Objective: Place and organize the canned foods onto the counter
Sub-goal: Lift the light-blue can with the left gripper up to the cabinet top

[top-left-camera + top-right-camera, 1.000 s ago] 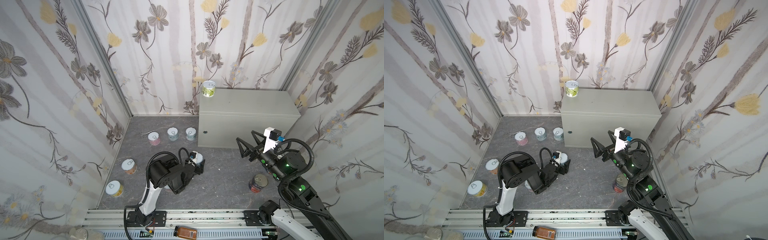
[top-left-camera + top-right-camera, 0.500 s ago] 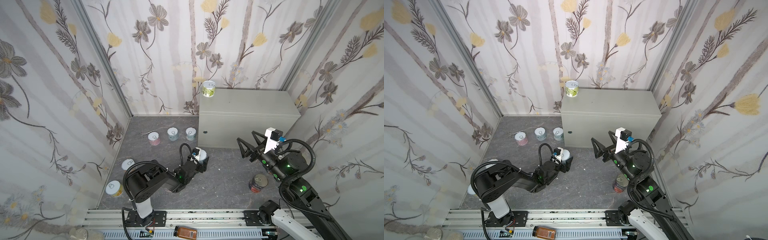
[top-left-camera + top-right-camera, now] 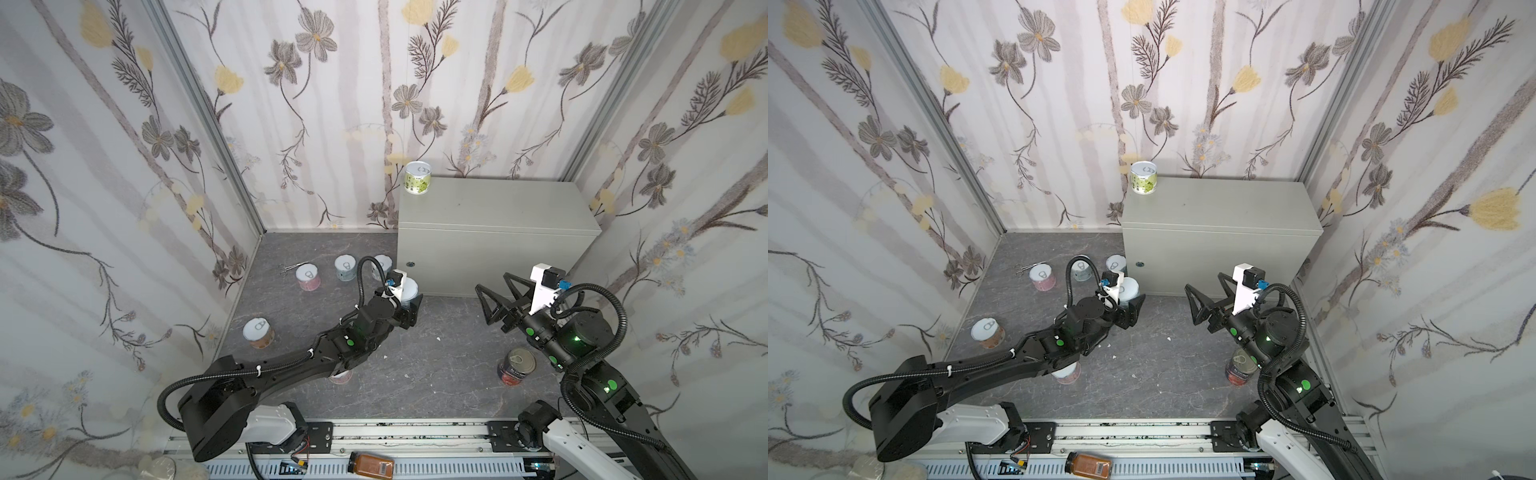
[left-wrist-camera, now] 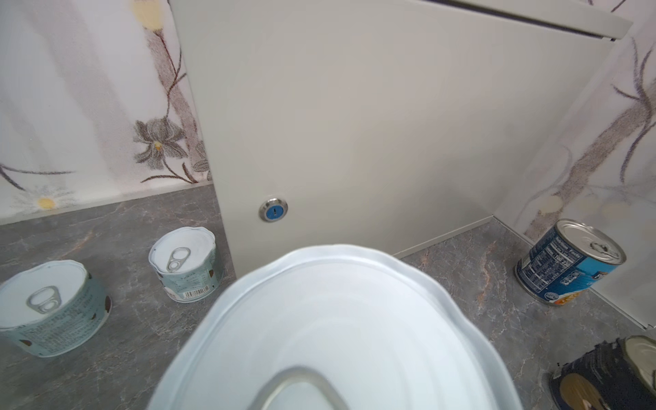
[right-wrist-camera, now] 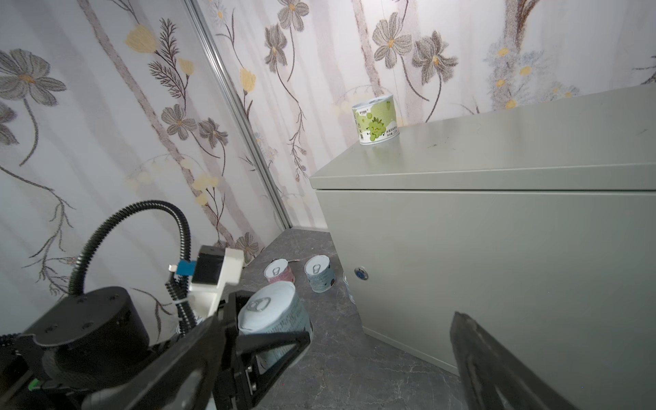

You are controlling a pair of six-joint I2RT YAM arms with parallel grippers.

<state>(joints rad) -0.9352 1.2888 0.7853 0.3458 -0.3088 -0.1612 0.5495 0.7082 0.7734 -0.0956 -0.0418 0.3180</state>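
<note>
My left gripper [image 3: 409, 305] is shut on a short pale blue can [image 3: 410, 289], held just above the floor in front of the counter's [image 3: 494, 208] left front corner. Its silver lid [image 4: 337, 337] fills the left wrist view and hides the fingers. A green-labelled can [image 3: 418, 177] stands on the counter's back left corner. Other canned foods stand on the floor: pink [image 3: 308, 277], two pale blue ones [image 3: 345, 267], orange [image 3: 258, 332], one under my left arm [image 3: 341, 377], the tomato can [image 3: 517, 365] and a blue-labelled one [image 4: 571, 262]. My right gripper [image 3: 492, 282] hangs open and empty before the counter's front.
Thin metal scissors [image 3: 291, 268] lie on the dark marbled floor by the pink can. An amber jar [image 3: 371, 462] lies on the front rail. Flowered walls close in on three sides. The counter's round lock [image 4: 272, 210] faces the held can.
My left arm has stretched out low and carried the pale blue can forward and up toward the counter's front corner. The right arm has barely moved.
</note>
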